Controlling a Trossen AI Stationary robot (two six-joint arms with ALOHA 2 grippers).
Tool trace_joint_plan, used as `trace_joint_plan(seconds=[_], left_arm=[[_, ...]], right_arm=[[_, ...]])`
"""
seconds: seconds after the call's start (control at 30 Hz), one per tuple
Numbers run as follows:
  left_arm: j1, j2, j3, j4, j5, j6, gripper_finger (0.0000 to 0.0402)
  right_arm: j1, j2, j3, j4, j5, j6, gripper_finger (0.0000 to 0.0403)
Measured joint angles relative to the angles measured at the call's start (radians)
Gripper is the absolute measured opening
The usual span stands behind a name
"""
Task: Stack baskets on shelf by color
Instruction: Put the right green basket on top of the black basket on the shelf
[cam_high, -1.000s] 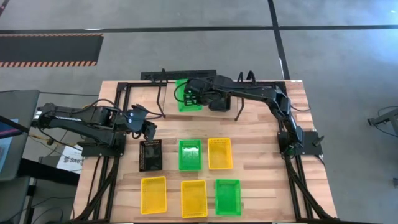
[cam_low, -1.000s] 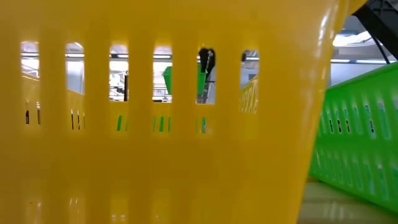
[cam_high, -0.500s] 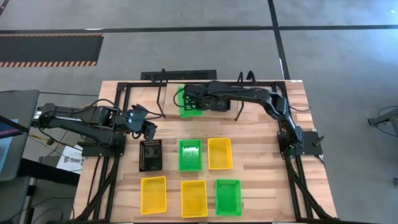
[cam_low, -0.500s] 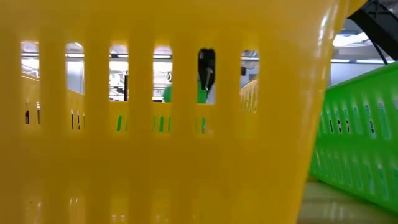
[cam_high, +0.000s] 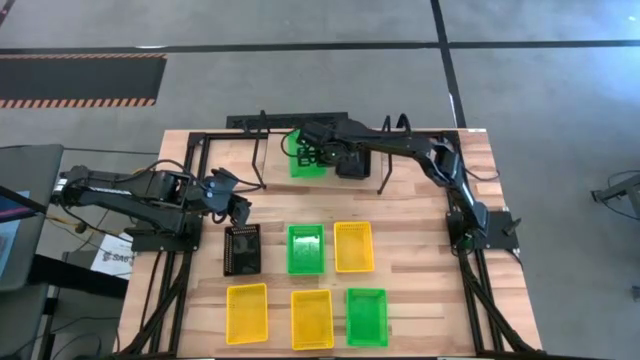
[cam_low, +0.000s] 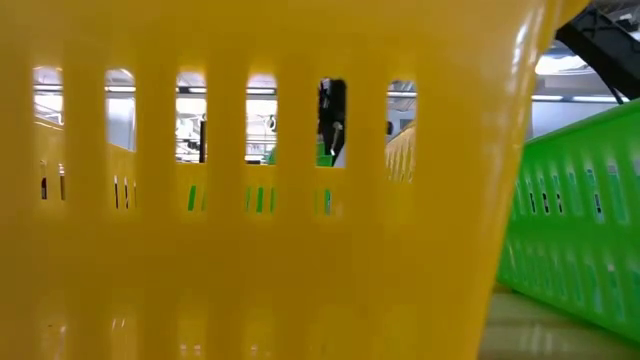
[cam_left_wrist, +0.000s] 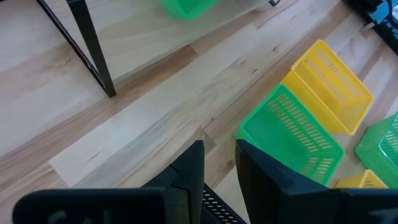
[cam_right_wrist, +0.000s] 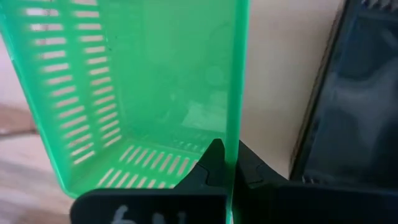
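My right gripper (cam_high: 318, 152) reaches to the far side of the table and is shut on a green basket (cam_high: 304, 163) at the black shelf (cam_high: 262, 150). I cannot tell if this basket rests on the shelf. Nearer lie a black basket (cam_high: 243, 248), a green basket (cam_high: 306, 248) and a yellow basket (cam_high: 353, 246), flat on the table. In front of them lie two yellow baskets (cam_high: 247, 313) (cam_high: 311, 318) and a green basket (cam_high: 366, 316). My left gripper (cam_high: 238, 208) waits open just beyond the black basket, holding nothing (cam_left_wrist: 219, 168). My right gripper pinches one wall of the green basket at its upper rim (cam_right_wrist: 236, 124), with one finger (cam_right_wrist: 210, 163) inside the basket and the other (cam_right_wrist: 252, 167) outside. The fingers come steeply from above. The basket's floor (cam_right_wrist: 155, 162) hangs below them.
A dark, glossy thing (cam_right_wrist: 354, 93), apparently a black basket, sits right beside the held green basket at the shelf. The shelf's slim legs (cam_high: 385, 175) stand on the table's far part. In the low view a yellow basket (cam_low: 250, 250) blocks nearly everything.
My right gripper has gone down at the shelf with the green basket, staying shut on its wall. Through the slots in the low view the basket sits lower than before.
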Motion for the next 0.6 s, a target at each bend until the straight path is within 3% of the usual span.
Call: trace_joint_plan(seconds=[0.6], left_arm=[[0.000, 0.000, 0.000, 0.001, 0.000, 0.000, 0.0077]], right_arm=[[-0.010, -0.011, 0.000, -0.013, 0.022, 0.000, 0.0005]])
